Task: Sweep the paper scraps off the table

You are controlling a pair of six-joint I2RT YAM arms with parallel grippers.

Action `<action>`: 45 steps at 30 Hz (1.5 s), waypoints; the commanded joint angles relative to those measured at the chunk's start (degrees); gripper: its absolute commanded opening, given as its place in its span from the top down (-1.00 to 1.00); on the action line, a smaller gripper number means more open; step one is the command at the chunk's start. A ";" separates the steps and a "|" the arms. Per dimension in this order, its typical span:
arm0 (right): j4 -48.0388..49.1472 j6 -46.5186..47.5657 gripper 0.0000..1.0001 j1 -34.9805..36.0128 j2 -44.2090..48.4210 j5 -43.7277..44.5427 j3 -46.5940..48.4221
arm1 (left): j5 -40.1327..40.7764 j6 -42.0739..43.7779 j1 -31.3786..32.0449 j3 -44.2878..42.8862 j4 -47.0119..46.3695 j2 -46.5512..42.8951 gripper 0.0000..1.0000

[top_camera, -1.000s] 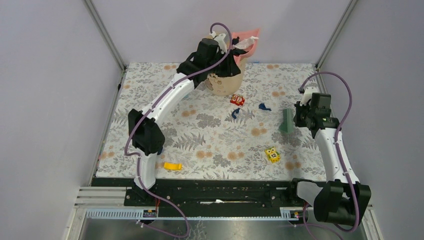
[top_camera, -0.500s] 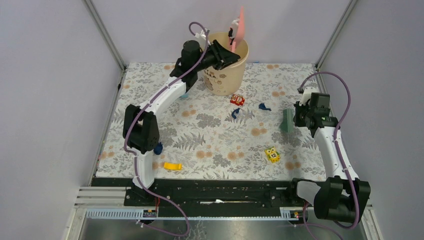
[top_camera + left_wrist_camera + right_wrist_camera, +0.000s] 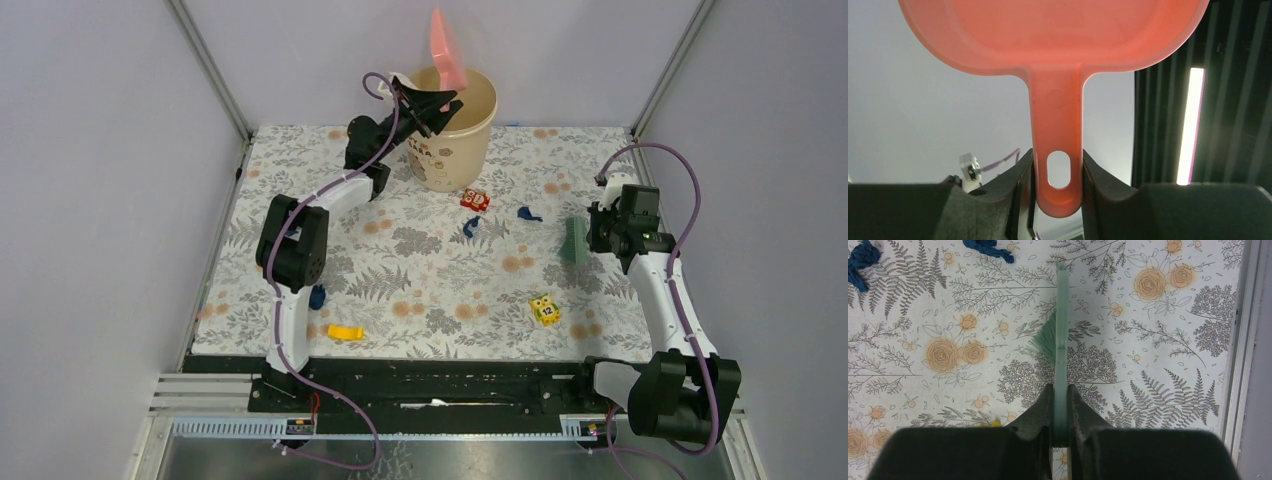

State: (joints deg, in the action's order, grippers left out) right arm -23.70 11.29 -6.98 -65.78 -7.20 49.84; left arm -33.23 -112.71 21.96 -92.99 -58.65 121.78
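Note:
My left gripper (image 3: 437, 100) is shut on the handle of the pink dustpan (image 3: 443, 45) and holds it upright, high above the beige bucket (image 3: 462, 128) at the table's far edge. In the left wrist view the handle (image 3: 1058, 150) sits between both fingers and the pan (image 3: 1053, 35) looks empty. My right gripper (image 3: 592, 236) is shut on a green brush (image 3: 574, 242) at the right side of the table (image 3: 430, 270). Navy paper scraps lie at mid-table (image 3: 471, 227), (image 3: 527, 213) and near the left arm (image 3: 317, 296). Two show in the right wrist view (image 3: 860, 255), (image 3: 988, 247), ahead of the brush (image 3: 1062, 335). No light-blue strip shows.
A red toy cube (image 3: 475, 200) lies just in front of the bucket. A yellow toy cube (image 3: 544, 309) lies front right. A flat yellow piece (image 3: 345, 331) lies front left. Metal frame posts and grey walls ring the table.
My left arm has swung the dustpan from tipped over the bucket to upright and higher, drawing back to the left. The right arm and brush have not moved.

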 commanded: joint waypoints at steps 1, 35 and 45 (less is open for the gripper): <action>0.67 0.68 1.00 -0.22 -0.82 -1.15 -0.56 | 0.40 -7.35 0.18 0.78 -11.82 -1.09 1.00; 0.58 1.02 1.00 -0.22 -0.92 -1.62 -0.70 | -16.42 37.92 3.15 2.22 28.28 -18.05 1.00; 0.54 -0.02 1.00 -0.22 2.06 -1.22 -0.34 | 4.74 79.26 8.53 12.64 73.44 -35.44 1.00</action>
State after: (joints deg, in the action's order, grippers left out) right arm -23.38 11.77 -6.98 -66.26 -8.08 49.84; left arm -41.47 -55.33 28.73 -83.37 -6.74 92.09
